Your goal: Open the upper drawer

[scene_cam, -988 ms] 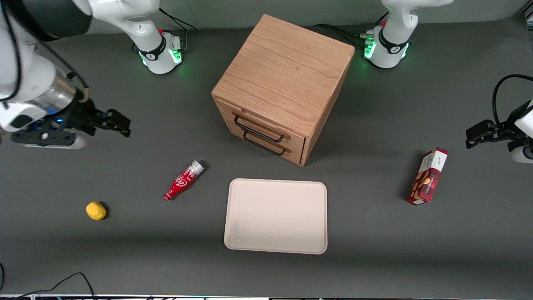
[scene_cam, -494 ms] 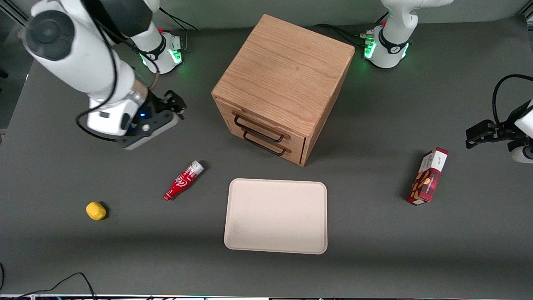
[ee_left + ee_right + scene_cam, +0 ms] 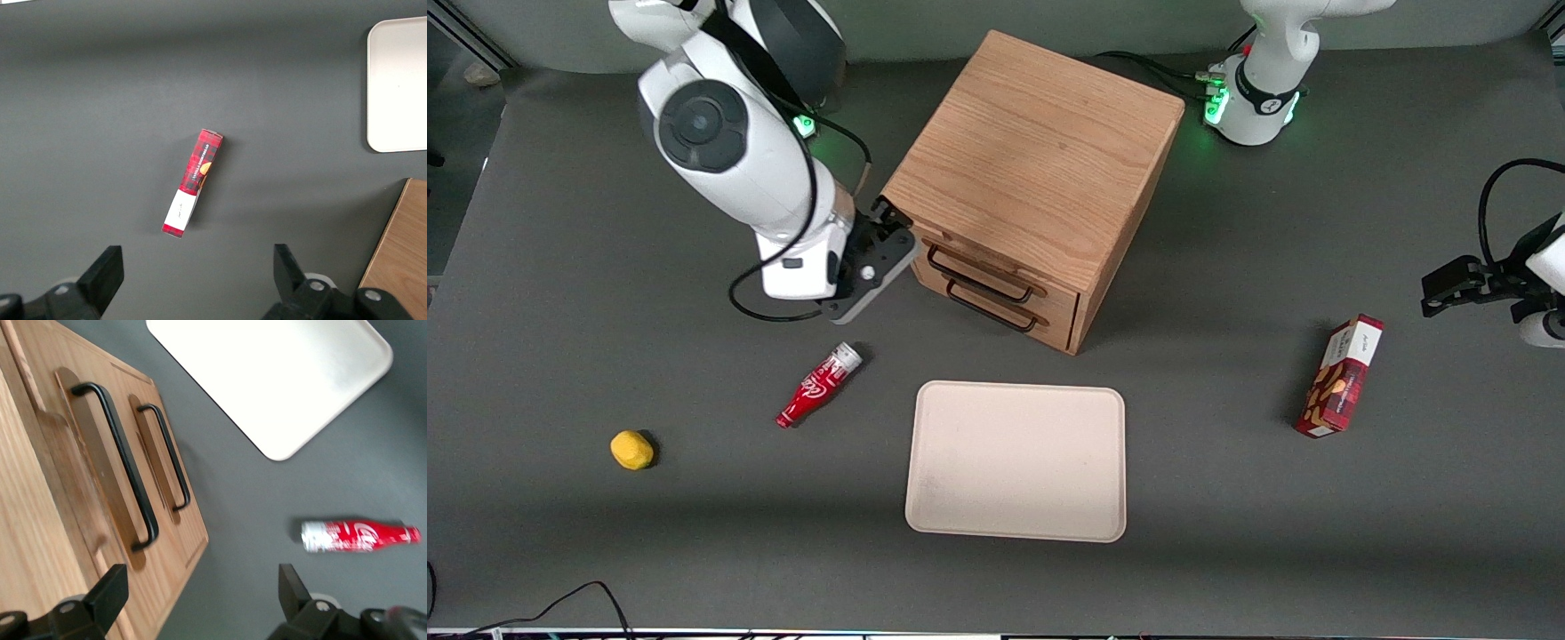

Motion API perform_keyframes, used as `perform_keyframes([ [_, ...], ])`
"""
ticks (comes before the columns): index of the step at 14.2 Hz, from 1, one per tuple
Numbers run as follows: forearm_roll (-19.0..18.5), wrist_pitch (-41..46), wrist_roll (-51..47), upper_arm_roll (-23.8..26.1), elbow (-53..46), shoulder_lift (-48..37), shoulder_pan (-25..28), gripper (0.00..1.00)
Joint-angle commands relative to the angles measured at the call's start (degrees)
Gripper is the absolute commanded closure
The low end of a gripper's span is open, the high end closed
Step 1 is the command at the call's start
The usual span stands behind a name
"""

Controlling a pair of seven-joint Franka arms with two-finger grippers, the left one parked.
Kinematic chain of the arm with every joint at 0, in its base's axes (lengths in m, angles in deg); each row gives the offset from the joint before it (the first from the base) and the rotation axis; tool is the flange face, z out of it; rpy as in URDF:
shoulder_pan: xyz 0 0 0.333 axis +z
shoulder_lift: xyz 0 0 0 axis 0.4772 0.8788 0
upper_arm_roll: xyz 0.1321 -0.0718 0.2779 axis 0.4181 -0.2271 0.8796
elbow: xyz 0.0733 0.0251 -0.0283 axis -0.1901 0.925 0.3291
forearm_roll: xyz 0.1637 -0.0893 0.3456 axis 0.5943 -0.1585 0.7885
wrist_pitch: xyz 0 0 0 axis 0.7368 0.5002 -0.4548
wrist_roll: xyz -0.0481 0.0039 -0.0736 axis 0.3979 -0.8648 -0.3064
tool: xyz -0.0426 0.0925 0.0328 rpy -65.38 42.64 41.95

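Note:
The wooden cabinet (image 3: pixel 1032 151) stands mid-table, both drawers shut. The upper drawer (image 3: pixel 980 264) has a thin black wire handle (image 3: pixel 978 281); the bottom drawer (image 3: pixel 1005 311) sits just under it with the same kind of handle. My right gripper (image 3: pixel 894 224) hovers in front of the drawers, at the front's corner toward the working arm's end, higher than the upper drawer and not touching it. In the right wrist view the upper handle (image 3: pixel 123 470) and the bottom handle (image 3: pixel 170 460) show below the gripper (image 3: pixel 200 590), which is open and empty.
A red cola bottle (image 3: pixel 819 385) lies on the table below the gripper, nearer the front camera. A beige tray (image 3: pixel 1016 460) lies in front of the cabinet. A yellow lump (image 3: pixel 631 450) lies toward the working arm's end. A red box (image 3: pixel 1343 375) lies toward the parked arm's end.
My right arm has swung in from the working arm's end of the table to the cabinet's front. The gripper now points down. Drawers and other objects have not moved.

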Motion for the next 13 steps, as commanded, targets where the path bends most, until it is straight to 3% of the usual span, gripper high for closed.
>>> perform_keyframes([
  [1, 0.6, -2.8, 2.8, 1.1, -2.1, 3.8, -0.3, 0.00],
  [7, 0.6, -9.3, 3.7, 5.2, -0.9, 8.8, -0.3, 0.00],
  [13, 0.4, -13.5, 3.5, 5.3, 0.1, 11.6, 1.5, 0.00],
])
